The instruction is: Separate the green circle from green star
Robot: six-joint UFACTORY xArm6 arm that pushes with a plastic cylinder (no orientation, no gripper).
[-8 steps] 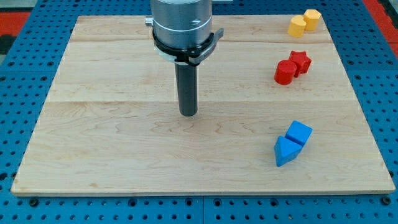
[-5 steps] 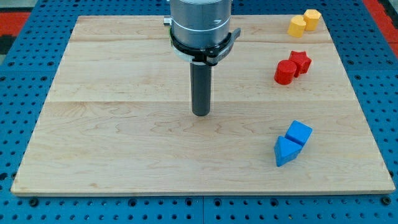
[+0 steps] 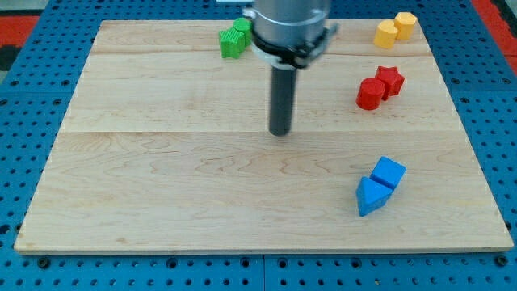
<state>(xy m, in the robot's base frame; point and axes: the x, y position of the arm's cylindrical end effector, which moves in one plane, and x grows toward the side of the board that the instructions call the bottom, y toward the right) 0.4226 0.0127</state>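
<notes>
the green blocks (image 3: 235,38) sit at the far edge of the worktop (image 3: 145,186), left of centre, pressed together and partly hidden behind the arm's housing; which is the circle and which the star i cannot tell. there is no claw here, only a bare rod holding nothing; my tip (image 3: 280,132) rests mid-worktop, well nearer than the greens and a little right of them. they look like small, light, rigid pieces that should slide easily on the smooth wood. there is nothing to grip, so i judge the push belongs at the seam between them, nudging one sideways. an off-centre push may spin a block.
</notes>
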